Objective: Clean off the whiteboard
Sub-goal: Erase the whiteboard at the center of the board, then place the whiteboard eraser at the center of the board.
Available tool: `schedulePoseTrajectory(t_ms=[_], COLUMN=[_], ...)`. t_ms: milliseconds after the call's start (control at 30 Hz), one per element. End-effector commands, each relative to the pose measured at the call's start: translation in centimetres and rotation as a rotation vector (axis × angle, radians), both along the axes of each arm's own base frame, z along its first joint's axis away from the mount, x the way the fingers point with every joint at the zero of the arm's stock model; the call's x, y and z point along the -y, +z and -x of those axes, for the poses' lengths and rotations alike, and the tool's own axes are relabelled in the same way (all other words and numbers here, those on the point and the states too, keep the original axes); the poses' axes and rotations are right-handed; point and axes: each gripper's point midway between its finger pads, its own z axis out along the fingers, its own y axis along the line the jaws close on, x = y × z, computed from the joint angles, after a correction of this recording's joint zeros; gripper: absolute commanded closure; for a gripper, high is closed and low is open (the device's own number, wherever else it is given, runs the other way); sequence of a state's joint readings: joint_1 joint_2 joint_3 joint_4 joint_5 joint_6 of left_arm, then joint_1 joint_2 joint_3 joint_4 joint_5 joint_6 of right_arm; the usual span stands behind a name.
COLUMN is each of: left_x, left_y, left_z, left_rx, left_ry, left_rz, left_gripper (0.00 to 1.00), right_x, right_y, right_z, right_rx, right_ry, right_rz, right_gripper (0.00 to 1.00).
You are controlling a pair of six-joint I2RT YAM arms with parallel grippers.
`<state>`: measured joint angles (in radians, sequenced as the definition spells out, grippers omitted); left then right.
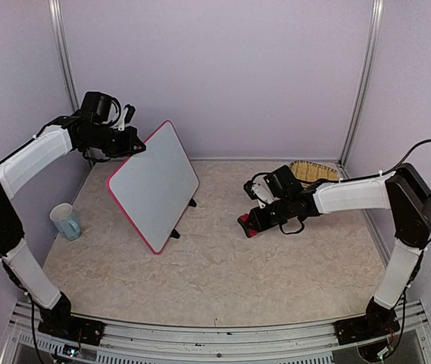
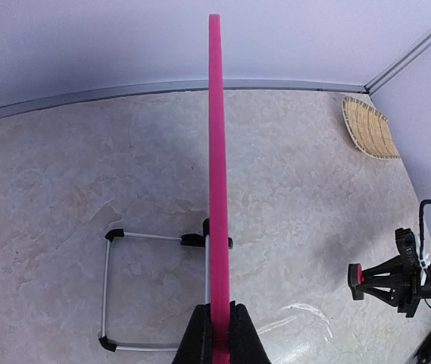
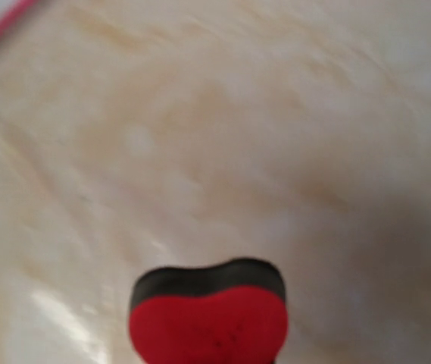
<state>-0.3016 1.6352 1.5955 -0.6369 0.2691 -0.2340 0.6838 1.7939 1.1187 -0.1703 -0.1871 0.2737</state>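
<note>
Pink-framed, the whiteboard stands tilted left of centre on the table, with my left gripper clenched on its top edge. To its right, my right gripper clamps a red-and-black eraser low over the tabletop, apart from the board, whose black feet lie between. A mug sits at the left, and a woven tray lies far right.

no readable text, even on whiteboard

the whiteboard is seen edge-on, its face hidden; the red eraser is blurred and cut off below.
</note>
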Motion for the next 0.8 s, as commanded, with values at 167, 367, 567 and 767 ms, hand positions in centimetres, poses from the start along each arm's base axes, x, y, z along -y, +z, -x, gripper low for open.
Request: schedulePoseTrajectory(t_ms=[167,367,567,767], left_x=[1.2,0.7,0.7,0.6], left_y=[1.6,1.2,1.1,1.2], left_z=[-1.7,-1.8,-1.5,-1.2], left_rx=[0.071,0.065,0.065,0.068], left_ry=[-0.036,-0.025,-0.027,-0.026], left_rz=[0.06,0.052,0.055,0.053], left_gripper=[1.0,1.0,1.0,1.0], right_x=[-0.1,-5.9,-11.1,-14.3], right_y=[0.2,1.1,0.3,-0.3], right_z=[1.6,6.4,10.2,12.3], right_rx=[-0.038,-0.046,-0.089,-0.125], right_ry=[0.082,0.337,0.51,0.621], right_rz=[-0.093,-0.171,-0.214,-0.264], right_gripper=[0.87,0.84,0.79,0.53])
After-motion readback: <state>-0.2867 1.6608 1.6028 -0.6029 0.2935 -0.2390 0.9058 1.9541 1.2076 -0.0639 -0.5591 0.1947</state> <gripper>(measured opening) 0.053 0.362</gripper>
